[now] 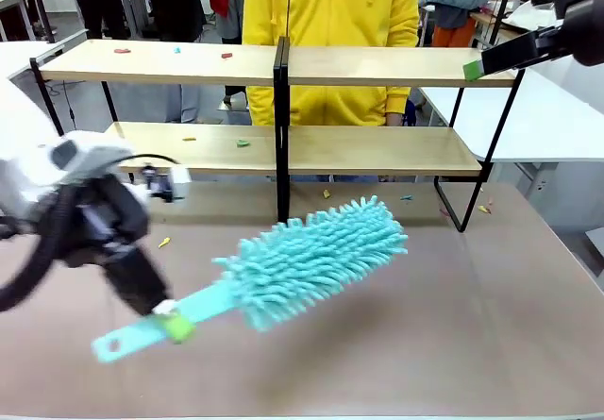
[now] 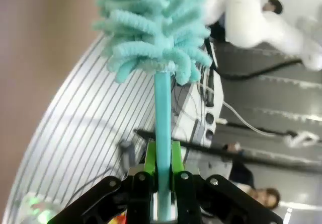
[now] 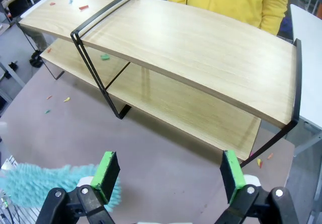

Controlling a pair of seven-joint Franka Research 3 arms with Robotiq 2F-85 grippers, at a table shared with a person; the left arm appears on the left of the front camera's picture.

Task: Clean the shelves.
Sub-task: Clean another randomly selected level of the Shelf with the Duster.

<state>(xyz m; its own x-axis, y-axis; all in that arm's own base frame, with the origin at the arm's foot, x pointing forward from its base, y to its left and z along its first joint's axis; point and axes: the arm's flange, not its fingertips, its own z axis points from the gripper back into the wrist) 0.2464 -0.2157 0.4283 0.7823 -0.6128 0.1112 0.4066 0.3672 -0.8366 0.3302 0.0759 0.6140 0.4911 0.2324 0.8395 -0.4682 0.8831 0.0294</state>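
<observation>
Green pads of the left gripper (image 2: 162, 158) pinch the thin handle of the teal duster (image 1: 311, 260) near its tail, so the long head could twist when pressed on a board. The right gripper (image 3: 171, 171) hangs spread and empty by the right end of the shelves (image 1: 377, 66). These stand beyond open table (image 1: 491, 326). Their centre post (image 1: 280, 137) and the low gap between boards may snag the duster.

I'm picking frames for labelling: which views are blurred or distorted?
Front view: the left arm is smeared by blur, the duster slightly soft, the shelves sharp. Left wrist view: the duster's head is soft, close to the lens. Right wrist view: sharp, but the wide lens bows the shelves' straight boards.
</observation>
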